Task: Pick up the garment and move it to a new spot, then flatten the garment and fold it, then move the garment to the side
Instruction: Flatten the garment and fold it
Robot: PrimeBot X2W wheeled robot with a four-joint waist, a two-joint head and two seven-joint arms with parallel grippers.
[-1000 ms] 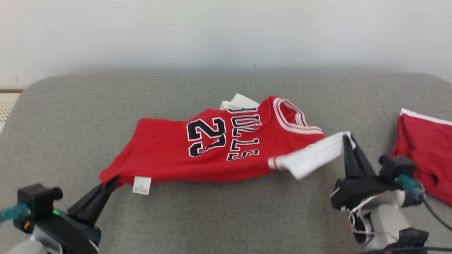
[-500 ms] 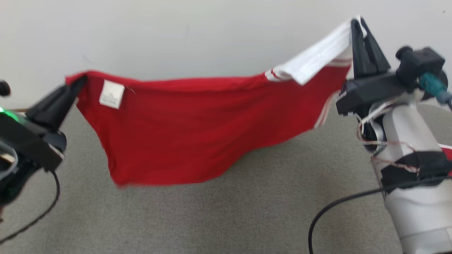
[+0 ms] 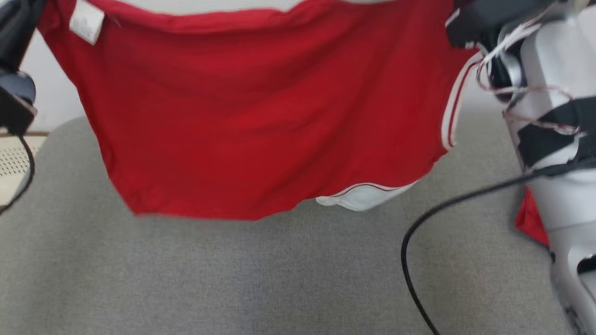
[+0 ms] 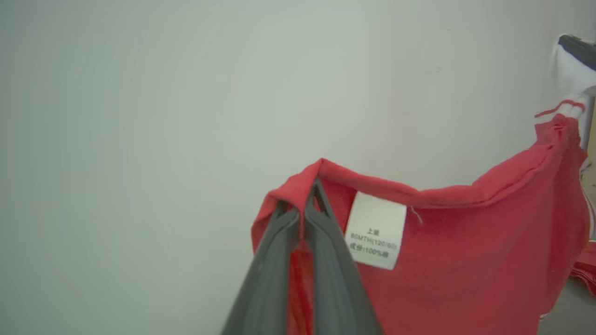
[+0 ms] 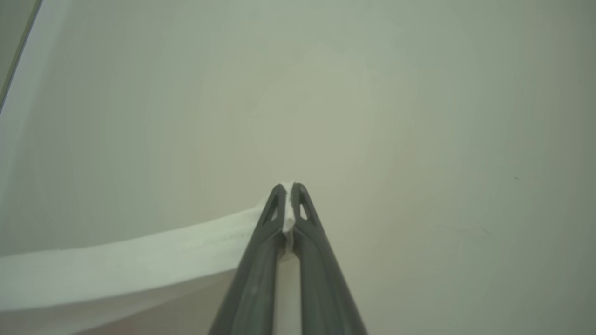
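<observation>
The garment (image 3: 260,121), a red jersey with white sleeves, hangs spread in the air between my two grippers, its lower edge well above the grey cushion (image 3: 279,279). At the top left of the head view my left gripper (image 3: 30,9) holds one corner. The left wrist view shows that gripper (image 4: 302,197) shut on the red hem (image 4: 465,260) beside a white care label (image 4: 376,230). My right gripper (image 3: 475,21) is raised at the top right. Its wrist view shows it (image 5: 289,190) shut on a white sleeve (image 5: 139,260), against a pale wall.
A second red cloth (image 3: 528,218) lies on the cushion at the right, partly behind my right forearm (image 3: 554,139). A black cable (image 3: 419,232) loops down from that arm. A pale wall stands behind, and a vented panel (image 3: 11,163) shows at the far left.
Both grippers have lifted the garment off the cushion and raised it high. It now hangs with its plain side toward the camera. The head view has shifted as well.
</observation>
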